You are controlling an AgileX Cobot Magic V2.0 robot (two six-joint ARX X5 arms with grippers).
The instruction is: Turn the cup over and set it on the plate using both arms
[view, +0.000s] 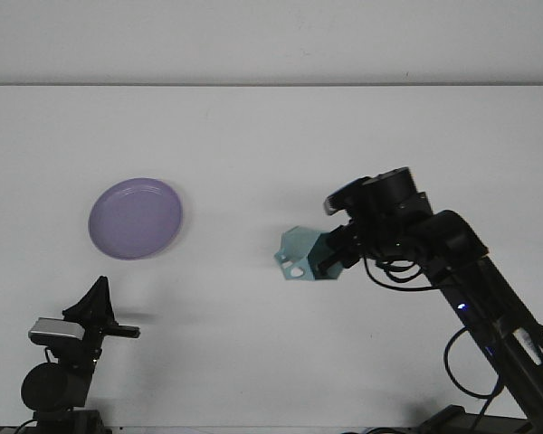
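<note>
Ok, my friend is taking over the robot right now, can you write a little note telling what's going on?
Right claw: shut on the teal cup, holding it tipped on its side above the middle of the table.
Left claw: low at the near left, holding nothing; open or shut can't be told.
Purple plate: on the left of the table, nothing on it.
Done: cup picked up.
Left: finish flipping the cup, probably pass it to the left arm, then set it on the plate.
</note>
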